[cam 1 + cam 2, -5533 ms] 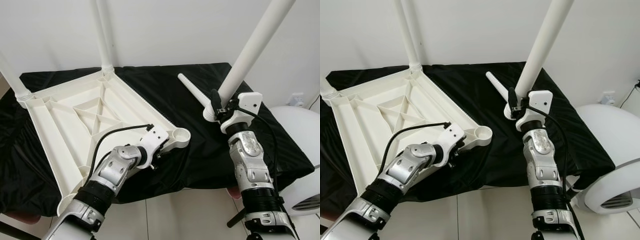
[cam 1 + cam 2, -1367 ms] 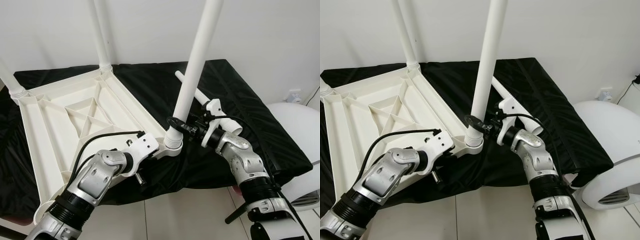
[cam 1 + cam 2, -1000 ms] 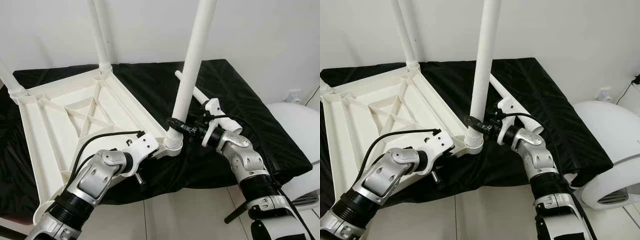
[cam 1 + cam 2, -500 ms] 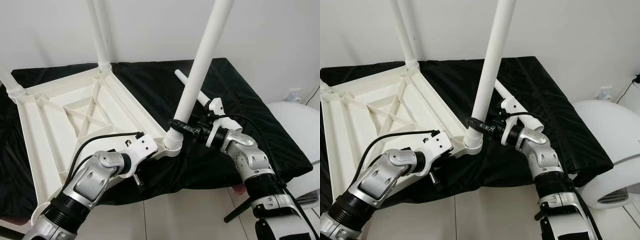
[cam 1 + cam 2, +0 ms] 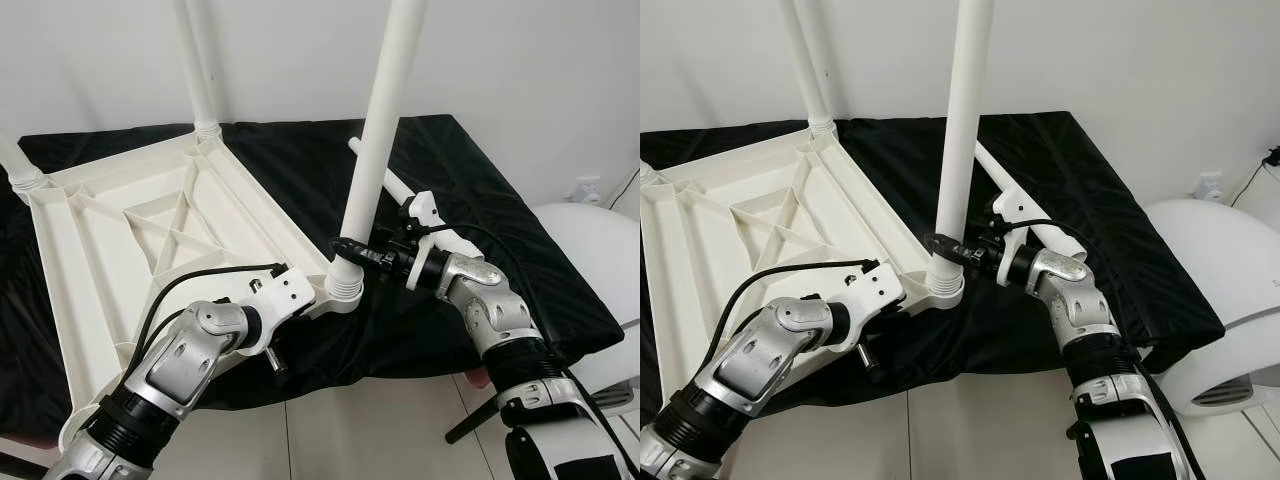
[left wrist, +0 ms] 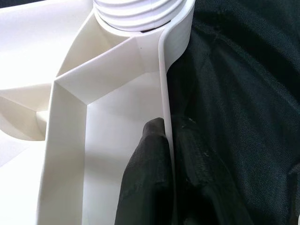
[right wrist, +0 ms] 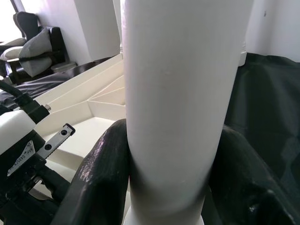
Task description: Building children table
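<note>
Since half a second ago the leg (image 5: 372,150) has swung from a rightward lean back to near upright over the near corner socket (image 5: 345,288). I have the right gripper (image 5: 352,249) clamped round the leg just above its threaded foot, both fingers (image 7: 101,164) pressed against the tube. My left gripper (image 6: 166,154) pinches the side wall of the upturned tabletop (image 5: 130,240), one finger inside the wall, one outside on the black cloth (image 5: 500,230), steadying the frame. I judge the step in hand to be seating the third leg; next I must hold it square and turn it home. A fourth leg (image 5: 1040,215) lies on the cloth behind my right wrist. Two far sockets already carry legs; the socket at the near left corner cannot be made out.
</note>
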Available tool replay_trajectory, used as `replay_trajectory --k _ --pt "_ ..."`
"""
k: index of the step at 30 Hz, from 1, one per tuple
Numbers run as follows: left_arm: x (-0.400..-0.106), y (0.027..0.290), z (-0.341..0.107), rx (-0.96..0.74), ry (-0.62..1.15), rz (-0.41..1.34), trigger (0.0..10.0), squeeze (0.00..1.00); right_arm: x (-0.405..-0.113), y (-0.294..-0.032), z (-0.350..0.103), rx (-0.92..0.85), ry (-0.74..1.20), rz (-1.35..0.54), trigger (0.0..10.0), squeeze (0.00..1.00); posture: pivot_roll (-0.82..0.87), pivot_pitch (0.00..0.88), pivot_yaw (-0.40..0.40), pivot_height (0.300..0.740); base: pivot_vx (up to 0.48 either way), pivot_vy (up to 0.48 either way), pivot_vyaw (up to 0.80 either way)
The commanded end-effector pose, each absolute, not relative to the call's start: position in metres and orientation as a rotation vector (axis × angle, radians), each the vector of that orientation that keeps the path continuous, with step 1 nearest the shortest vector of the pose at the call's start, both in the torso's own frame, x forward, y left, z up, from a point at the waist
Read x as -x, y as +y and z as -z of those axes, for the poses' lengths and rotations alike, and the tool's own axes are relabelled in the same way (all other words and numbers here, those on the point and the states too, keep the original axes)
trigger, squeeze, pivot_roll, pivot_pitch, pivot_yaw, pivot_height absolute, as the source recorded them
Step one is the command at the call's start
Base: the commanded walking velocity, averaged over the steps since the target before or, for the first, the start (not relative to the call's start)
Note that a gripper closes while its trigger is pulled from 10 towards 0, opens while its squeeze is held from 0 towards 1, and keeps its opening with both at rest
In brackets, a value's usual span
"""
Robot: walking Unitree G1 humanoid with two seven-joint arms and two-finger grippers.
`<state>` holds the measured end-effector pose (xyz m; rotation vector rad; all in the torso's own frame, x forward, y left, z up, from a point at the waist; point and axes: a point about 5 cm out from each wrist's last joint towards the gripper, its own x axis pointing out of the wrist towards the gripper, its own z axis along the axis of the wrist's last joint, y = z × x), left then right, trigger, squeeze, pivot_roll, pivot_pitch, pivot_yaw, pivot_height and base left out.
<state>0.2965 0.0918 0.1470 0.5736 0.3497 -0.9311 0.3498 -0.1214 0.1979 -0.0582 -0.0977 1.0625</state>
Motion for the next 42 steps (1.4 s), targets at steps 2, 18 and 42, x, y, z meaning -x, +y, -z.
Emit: replay_trajectory --k 2,18,42 --pt "-0.297 0.106 -0.132 -0.641 0.427 0.847 10.0 0.0 -0.351 -0.12 -0.188 0.078 -0.051 -1.055 10.0 0.0 -0.05 0.106 0.013 0.74 0.0 0.0 0.0" --pt "-0.296 0.105 -0.133 -0.648 0.424 0.858 10.0 0.0 -0.358 -0.139 -0.195 0.165 -0.059 -0.995 10.0 0.0 -0.06 0.114 0.017 0.74 0.0 0.0 0.0" --pt "-0.294 0.104 -0.135 -0.643 0.42 0.864 10.0 0.0 -0.332 -0.122 -0.157 0.129 -0.025 -1.065 10.0 0.0 -0.06 0.122 0.03 0.74 0.0 0.0 0.0"
